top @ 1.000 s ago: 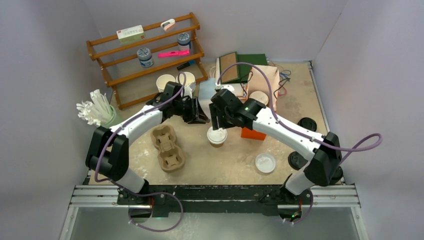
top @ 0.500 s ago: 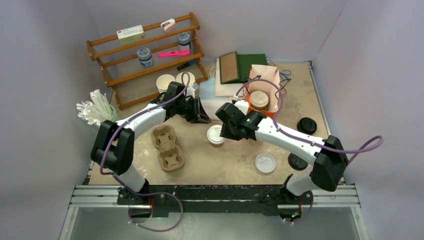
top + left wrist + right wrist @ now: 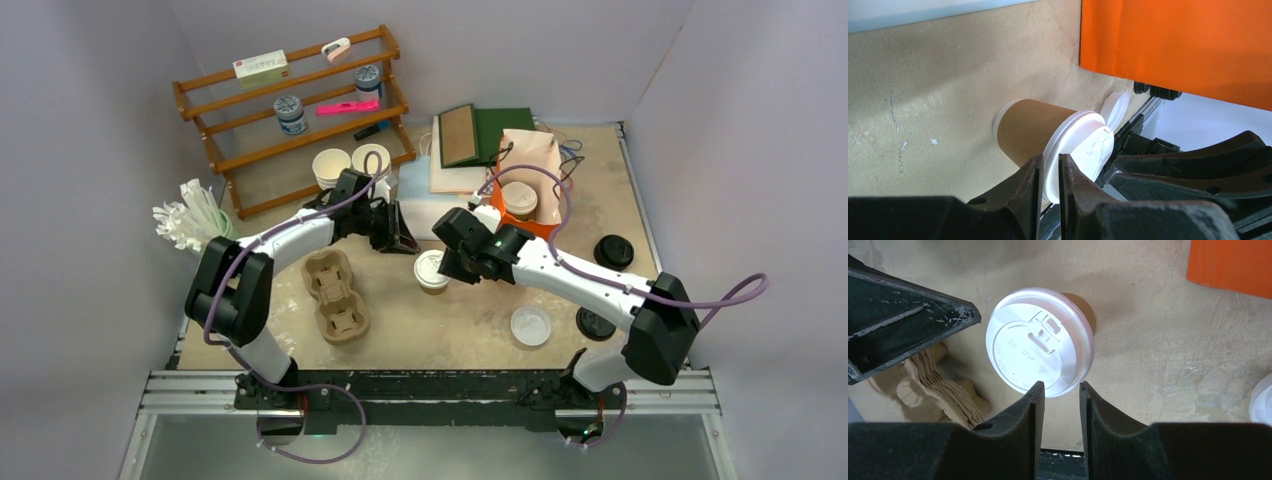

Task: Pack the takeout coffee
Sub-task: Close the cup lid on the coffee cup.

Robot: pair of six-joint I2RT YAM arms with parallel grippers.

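At the middle of the tan, scuffed table (image 3: 470,335), the right gripper (image 3: 1061,386) hangs over the takeout coffee cup (image 3: 1023,132). Its matte black fingers (image 3: 1018,430) are parted by a narrow gap with nothing between them. The tips sit at the near rim of the white lid (image 3: 1040,340), though contact cannot be judged from here. The left gripper (image 3: 1050,160), just beside the cup, is ajar by a mere slit and grasps nothing. A moulded pulp carrier (image 3: 337,295) with two wells lies near, left of the cup. The cup stands upright, smooth brown kraft paper. Its round glossy plastic lid carries a sip tab and embossed digits 0121.
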